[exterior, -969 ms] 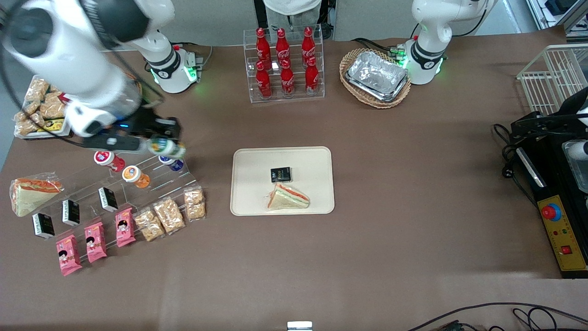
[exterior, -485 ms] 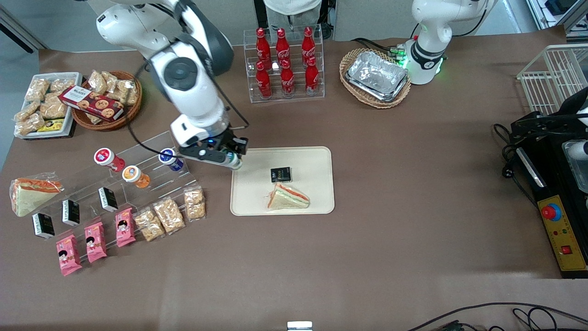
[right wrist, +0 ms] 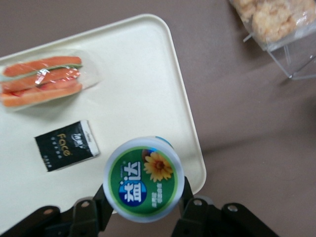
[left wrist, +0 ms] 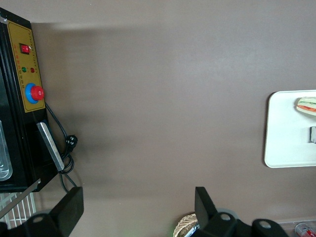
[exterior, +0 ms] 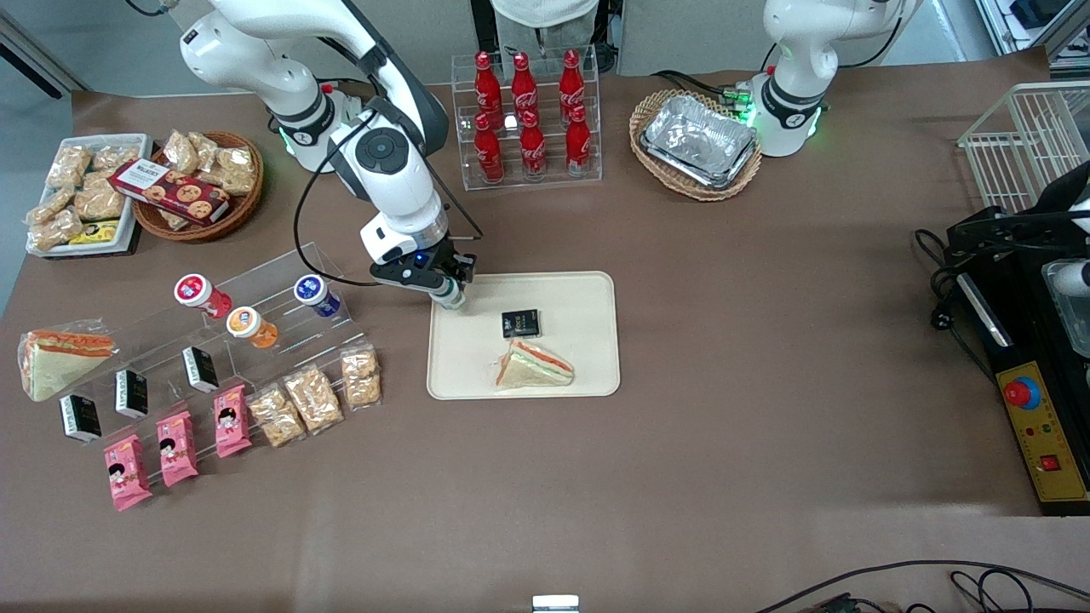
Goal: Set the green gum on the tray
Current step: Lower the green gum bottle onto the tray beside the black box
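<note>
My right gripper (exterior: 449, 295) is shut on the green gum (right wrist: 145, 179), a small canister whose round green face with a yellow flower fills the space between the fingers (right wrist: 101, 200). In the front view the green gum (exterior: 450, 297) hangs over the corner of the cream tray (exterior: 579, 294) that is nearest the working arm's base. The tray (right wrist: 143, 79) holds a black packet (exterior: 520, 323) and a wrapped triangular sandwich (exterior: 535, 366); both also show in the right wrist view, the packet (right wrist: 66, 145) and the sandwich (right wrist: 42, 81).
A clear stepped rack (exterior: 255, 315) toward the working arm's end holds red-lidded (exterior: 193, 290), orange-lidded (exterior: 243, 322) and blue-lidded (exterior: 310, 289) canisters, black packets, pink packs and cracker bags (exterior: 359, 376). A cola bottle rack (exterior: 528, 119) and a basket of foil trays (exterior: 698, 140) stand farther from the camera.
The right arm has swung from above the stepped rack toward the tray, carrying the green gum, and now holds it over the tray's corner.
</note>
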Robot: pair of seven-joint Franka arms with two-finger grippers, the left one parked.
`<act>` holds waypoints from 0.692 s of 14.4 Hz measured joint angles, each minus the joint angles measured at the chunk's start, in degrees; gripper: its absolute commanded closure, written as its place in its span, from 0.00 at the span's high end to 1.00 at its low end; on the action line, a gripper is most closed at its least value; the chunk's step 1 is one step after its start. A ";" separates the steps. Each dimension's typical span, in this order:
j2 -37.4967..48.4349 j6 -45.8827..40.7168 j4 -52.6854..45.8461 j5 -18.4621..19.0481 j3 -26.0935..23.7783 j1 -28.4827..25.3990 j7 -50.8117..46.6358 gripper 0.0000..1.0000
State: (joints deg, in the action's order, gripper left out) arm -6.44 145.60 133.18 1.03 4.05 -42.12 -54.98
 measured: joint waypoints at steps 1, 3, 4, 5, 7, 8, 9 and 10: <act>-0.43 1.79 1.23 0.04 0.00 -0.24 -0.84 0.09; -2.54 5.24 2.51 1.21 0.02 -1.23 -3.76 0.09; -4.01 6.85 2.75 2.64 0.02 -1.79 -5.89 0.09; -5.34 8.05 2.79 4.09 0.02 -2.17 -7.75 0.12; -7.23 9.54 2.78 6.65 0.04 -2.41 -10.44 0.43; -7.72 10.11 2.78 7.06 0.10 -2.41 -10.96 0.71; -8.04 10.64 2.77 7.08 0.22 -2.41 -11.04 1.00; -8.29 11.15 2.77 7.08 0.35 -2.40 -11.06 1.00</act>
State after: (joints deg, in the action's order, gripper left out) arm -14.72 156.76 135.95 8.11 4.40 -44.52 -66.04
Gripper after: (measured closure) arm 0.423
